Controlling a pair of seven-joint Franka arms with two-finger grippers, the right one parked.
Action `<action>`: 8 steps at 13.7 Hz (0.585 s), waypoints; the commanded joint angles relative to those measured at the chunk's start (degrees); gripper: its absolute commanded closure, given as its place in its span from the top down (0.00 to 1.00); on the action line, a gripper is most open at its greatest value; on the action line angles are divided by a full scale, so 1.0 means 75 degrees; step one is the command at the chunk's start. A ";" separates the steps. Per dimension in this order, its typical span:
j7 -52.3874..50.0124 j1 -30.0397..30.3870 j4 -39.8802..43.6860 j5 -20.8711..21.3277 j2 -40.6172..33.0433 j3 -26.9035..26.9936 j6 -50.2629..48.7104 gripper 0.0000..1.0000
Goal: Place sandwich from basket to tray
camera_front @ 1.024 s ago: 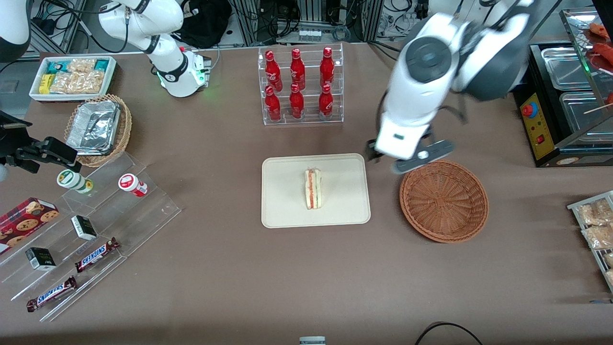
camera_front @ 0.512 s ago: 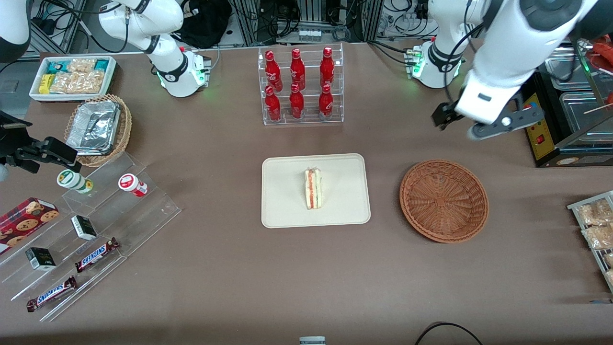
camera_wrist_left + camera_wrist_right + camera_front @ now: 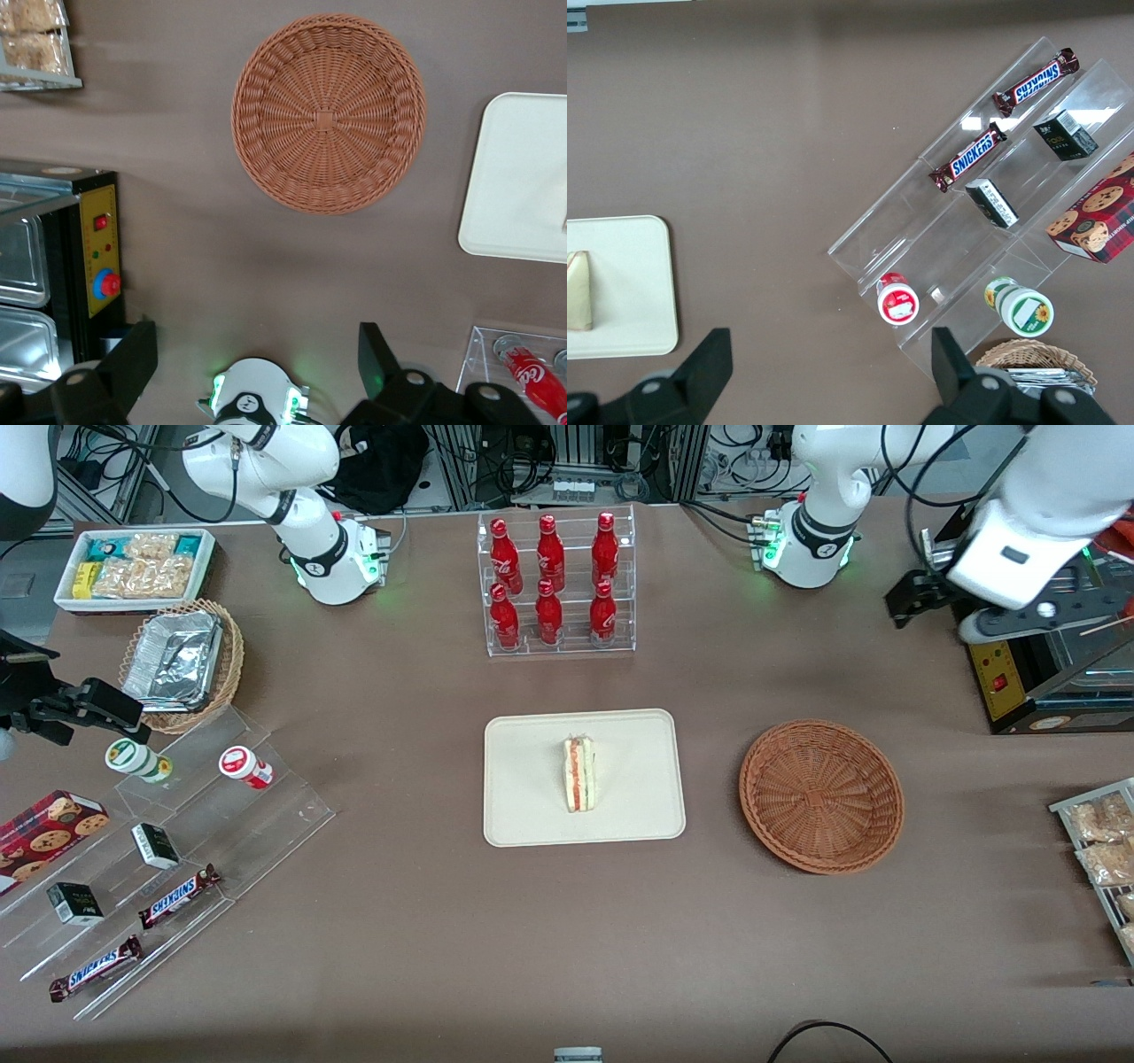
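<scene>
The left arm's gripper hangs high above the table's working-arm end, its two dark fingers spread wide apart with nothing between them. Just beside it, toward the table's edge, stands a black warming cabinet with a yellow control strip carrying a red knob and a small red switch; steel pans sit inside it.

Below the gripper spreads a plain brown tablecloth, matte and uncreased, with cables and equipment racks along the edge farthest from the front camera. Nearer the front camera than the gripper lies the basket, round, shallow, reddish-brown wicker, holding nothing. Farther toward the parked arm's end rests the tray, cream-beige with rounded corners and a low rim. The sandwich lies on the middle of the tray: a pale bread wedge standing on edge, showing a pink-red stripe and a thin green one.

Farther from the front camera than the tray, a clear acrylic rack holds six red bottles with white script lettering, too small to read. Bagged snacks sit on a rack at the working arm's end. Well away, at the parked arm's end, a clear stepped stand carries two bars marked SNICKERS, small dark boxes, two round tubs and a red cookie box.
</scene>
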 commanded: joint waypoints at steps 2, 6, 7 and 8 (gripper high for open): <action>0.0593 0.0004 0.0911 0.0036 0.0510 0.0280 -0.0080 1.00; 0.1253 0.0097 0.1522 0.0001 0.1015 0.0340 -0.0068 1.00; 0.1241 0.0109 0.1522 0.0001 0.1050 0.0398 -0.0021 1.00; 0.1229 0.0121 0.1546 -0.0011 0.1120 0.0399 0.0060 1.00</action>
